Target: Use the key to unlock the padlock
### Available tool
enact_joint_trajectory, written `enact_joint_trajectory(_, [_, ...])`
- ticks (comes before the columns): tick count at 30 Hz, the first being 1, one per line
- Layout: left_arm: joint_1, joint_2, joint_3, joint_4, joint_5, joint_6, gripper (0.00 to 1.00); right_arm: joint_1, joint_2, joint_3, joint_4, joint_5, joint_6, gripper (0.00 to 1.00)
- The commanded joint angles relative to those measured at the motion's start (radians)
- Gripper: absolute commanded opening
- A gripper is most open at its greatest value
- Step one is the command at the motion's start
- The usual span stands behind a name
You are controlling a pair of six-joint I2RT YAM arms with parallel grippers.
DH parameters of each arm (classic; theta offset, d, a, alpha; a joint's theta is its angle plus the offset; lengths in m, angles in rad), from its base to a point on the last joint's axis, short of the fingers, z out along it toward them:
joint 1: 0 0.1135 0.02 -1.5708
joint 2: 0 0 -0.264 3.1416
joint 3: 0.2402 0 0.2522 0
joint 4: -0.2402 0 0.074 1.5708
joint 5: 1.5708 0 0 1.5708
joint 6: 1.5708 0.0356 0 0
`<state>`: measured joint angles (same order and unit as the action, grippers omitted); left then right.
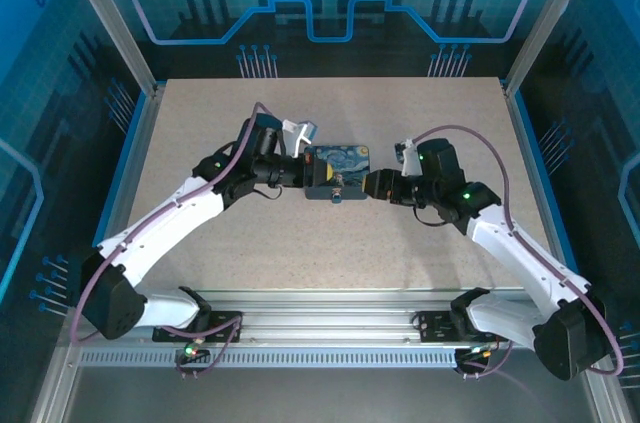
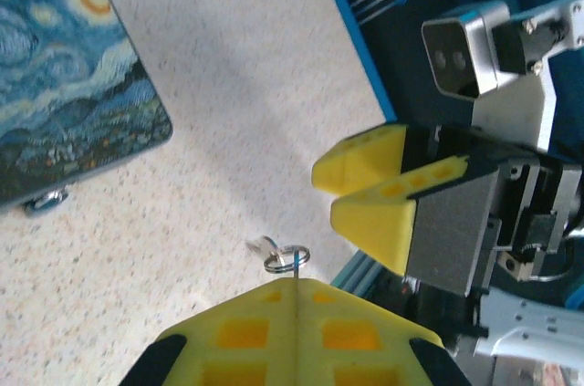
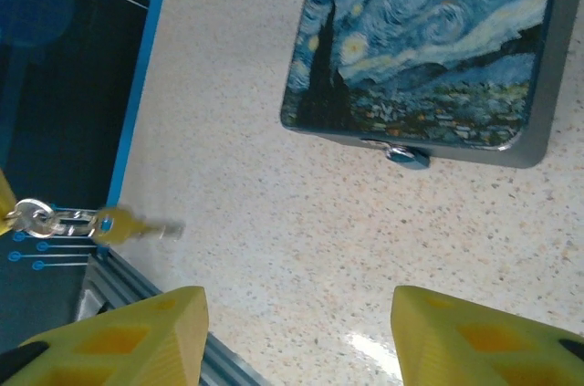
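Observation:
The small box with the starry-night lid (image 1: 338,161) sits mid-table, and the padlock (image 1: 338,193) is a small metal fitting on its front wall. It also shows as the padlock (image 3: 406,156) under the box (image 3: 429,48) and as the padlock (image 2: 46,199) below the box (image 2: 64,85). My left gripper (image 2: 297,281) is shut; a thin dark sliver of the key (image 2: 298,267) runs into its seam, with a ring and a pale piece beyond. The key (image 3: 128,224) hangs over the front part of the box. My right gripper (image 3: 297,313) is open over bare table, right of the box (image 1: 372,186).
The speckled table (image 1: 330,253) is bounded by blue edge strips and an aluminium rail (image 1: 330,301) along the front. The right arm's camera block (image 2: 465,44) and its yellow fingers (image 2: 374,185) stand close to the left gripper. Purple cables run along both arms.

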<state>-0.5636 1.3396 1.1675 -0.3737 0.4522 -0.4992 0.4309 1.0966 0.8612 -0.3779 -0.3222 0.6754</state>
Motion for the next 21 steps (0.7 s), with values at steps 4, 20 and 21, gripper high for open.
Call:
enact_joint_trajectory(4, [0.015,0.043,0.06,-0.169,0.104,0.119,0.0,-0.05,0.004,-0.053,0.11,-0.099,-0.058,0.58])
enact_joint_trajectory(20, [0.04,0.05,0.1,-0.138,0.192,0.099,0.0,-0.086,0.034,-0.104,0.564,-0.376,0.137,0.61])
enact_joint_trajectory(21, [0.042,0.047,0.099,-0.122,0.208,0.09,0.0,-0.084,0.04,-0.111,0.612,-0.395,0.162,0.59])
